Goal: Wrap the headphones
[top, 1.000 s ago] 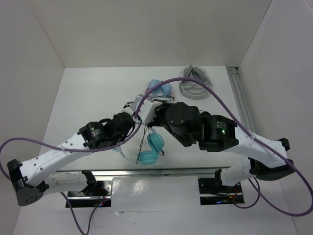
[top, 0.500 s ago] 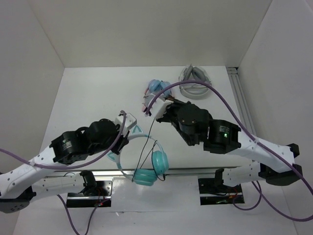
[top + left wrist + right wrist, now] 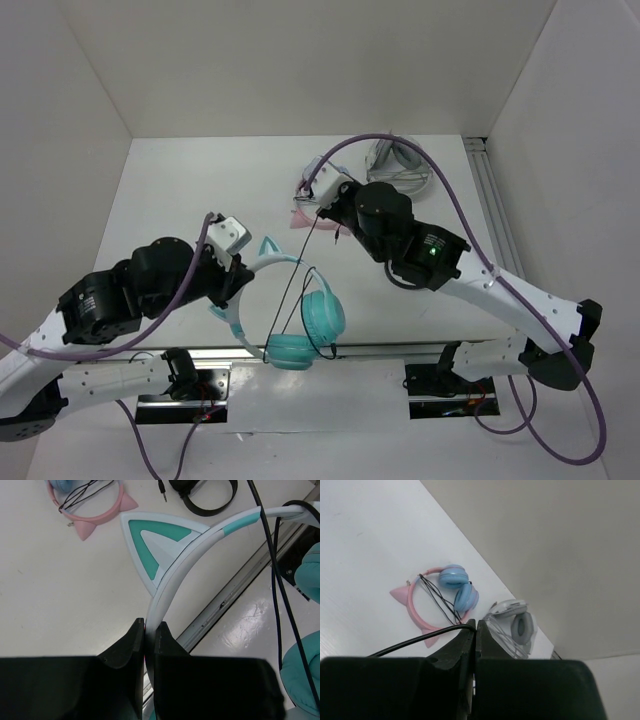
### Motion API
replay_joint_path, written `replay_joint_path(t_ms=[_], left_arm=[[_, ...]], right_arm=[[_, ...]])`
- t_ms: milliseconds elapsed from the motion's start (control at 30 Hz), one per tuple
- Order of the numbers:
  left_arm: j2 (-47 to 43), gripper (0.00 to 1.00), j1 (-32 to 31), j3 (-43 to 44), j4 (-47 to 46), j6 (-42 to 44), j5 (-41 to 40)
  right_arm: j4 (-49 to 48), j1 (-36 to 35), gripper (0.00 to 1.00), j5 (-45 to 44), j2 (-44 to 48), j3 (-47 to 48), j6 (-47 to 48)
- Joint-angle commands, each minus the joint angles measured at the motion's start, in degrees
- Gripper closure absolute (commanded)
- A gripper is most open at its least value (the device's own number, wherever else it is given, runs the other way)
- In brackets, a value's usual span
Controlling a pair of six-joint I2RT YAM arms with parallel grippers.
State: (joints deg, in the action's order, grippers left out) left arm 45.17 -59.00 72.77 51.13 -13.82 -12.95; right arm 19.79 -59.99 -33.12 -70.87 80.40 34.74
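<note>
This is a robotics lab test cell. A plain white counter point(image 3: 180, 190) is boxed in by bare white panel walls point(image 3: 300, 60). A left arm point(image 3: 110, 300) and a right arm point(image 3: 480, 285) are mounted on a metal rail point(image 3: 350, 352) at its near edge. Purple cables point(image 3: 452, 200) loop from them, and slotted aluminium framing point(image 3: 492, 200) runs along the right side.
</note>
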Motion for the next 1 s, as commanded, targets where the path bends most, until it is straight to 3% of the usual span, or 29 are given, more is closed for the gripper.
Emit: replay_joint_path(t_ms=[0, 200, 367, 467, 667, 967], left_arm=[[-2.53, 1.00, -0.32, 3.77, -2.26, -1.82, 0.47], [-3.77, 1.00, -0.32, 6.32, -6.30, -3.05, -0.15], [-3.25, 1.00, -0.32, 7.65, -9.47, -4.19, 0.38], [-3.24, 1.00, -0.32, 8.17, -11.05, -6.65, -3.91], [-3.24, 1.00, -0.32, 9.49, -12.46, -10.96, -11.04], [0.62, 1.00, -0.32, 10.11, -11.94, -18.33, -20.87]], right_arm=[[-6.77, 4.26, 1.00, 6.13, 0.03, -2.16, -3.97], [-9.42, 7.59, 1.00, 20.16, 3.72, -9.55, -7.74], [-8.72, 11.37, 1.00, 32.93, 3.03, -9.48, -12.15], [-8.19, 11.91, 1.00, 38.91, 2.49, -9.47, -14.43], [-17.58, 12.43, 1.00, 49.37, 4.51, -18.25, -20.49], [-41.22, 12.44, 0.96, 61.06, 3.99, -32.22, -32.80]])
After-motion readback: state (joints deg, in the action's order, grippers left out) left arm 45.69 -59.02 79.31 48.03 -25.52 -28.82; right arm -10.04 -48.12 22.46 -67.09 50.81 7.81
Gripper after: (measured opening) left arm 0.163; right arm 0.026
